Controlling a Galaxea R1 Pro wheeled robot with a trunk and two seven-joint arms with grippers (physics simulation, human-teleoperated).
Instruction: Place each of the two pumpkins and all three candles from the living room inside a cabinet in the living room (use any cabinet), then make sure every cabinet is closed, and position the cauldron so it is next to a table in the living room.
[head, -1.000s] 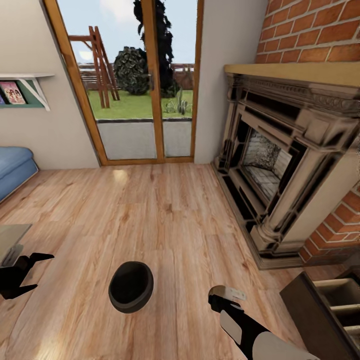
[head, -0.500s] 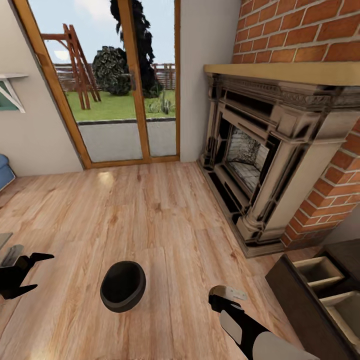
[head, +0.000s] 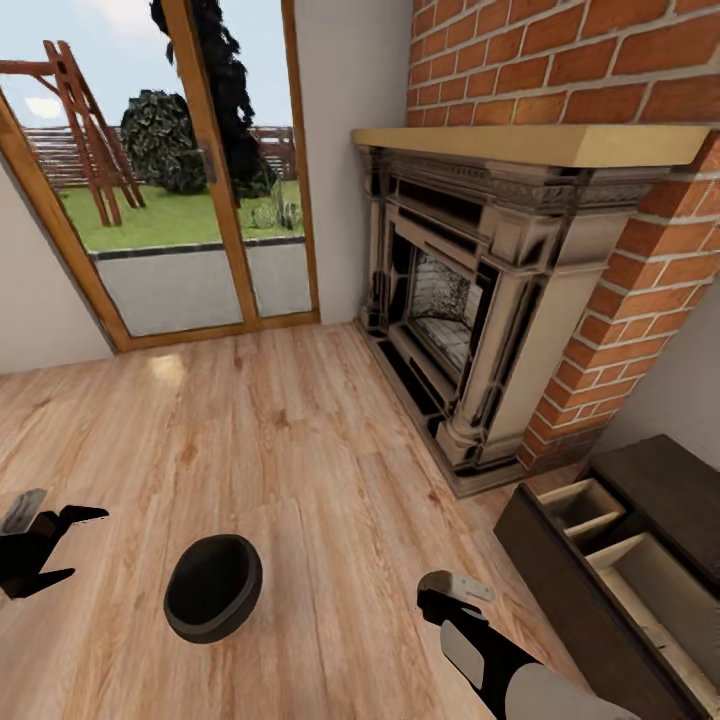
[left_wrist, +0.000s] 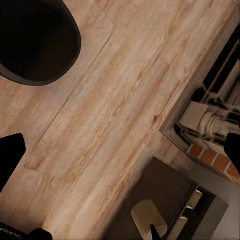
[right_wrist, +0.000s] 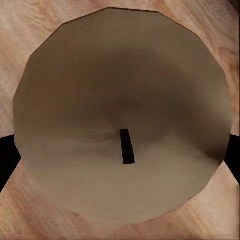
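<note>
Head view has the pale tan round candle with the short black wick (head: 466, 584) pinched in your right gripper (head: 450, 592). The right wrist view agrees: it sits squeezed between the two black fingers (right_wrist: 6, 155), over plank floor.

The long low dark-brown wooden cabinet (head: 560, 580) is ahead of those fingers and off to their outer side, well apart, with its pale tan drawers (head: 650, 590) pulled open.

Your left gripper (head: 85, 543) is spread and empty, and the round matte black cauldron (head: 212, 587) sits on the floor just inboard of its fingers.

Looks like you're mid-delivery of a candle. I'd say roll closer, get the fingers over an open drawer, lower, then let go. The cauldron can wait.
</note>
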